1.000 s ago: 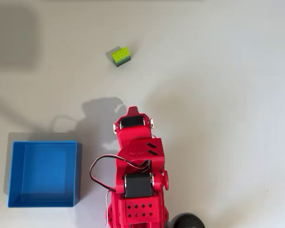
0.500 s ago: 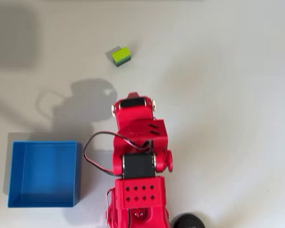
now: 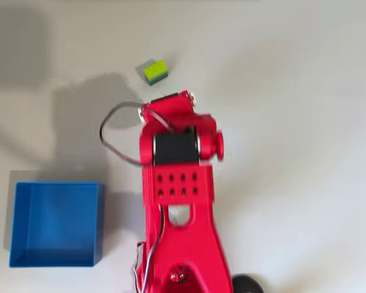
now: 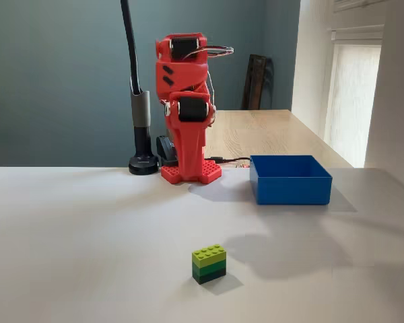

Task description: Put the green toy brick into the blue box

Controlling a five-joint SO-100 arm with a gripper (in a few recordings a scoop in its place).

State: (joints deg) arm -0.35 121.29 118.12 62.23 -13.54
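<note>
Soft daylight, faint shadows, slight motion blur

The green toy brick (image 4: 209, 264) is lime on its studded top, with a darker green band and a teal-grey layer beneath. The blue box (image 4: 290, 179) is one bright blue inside and out. The arm (image 4: 186, 108) is red with black motor blocks, on a pale grey-white table (image 4: 74, 235).

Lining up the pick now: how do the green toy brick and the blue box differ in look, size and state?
The green toy brick is lime on top with darker bands below; the blue box is one bright blue. The brick is far smaller than the box. The brick is a solid studded block; the box is an open, low-walled tray with nothing inside. In the overhead view, the brick sits skewed, the box square to the frame. Both rest untouched on the white table.
</note>
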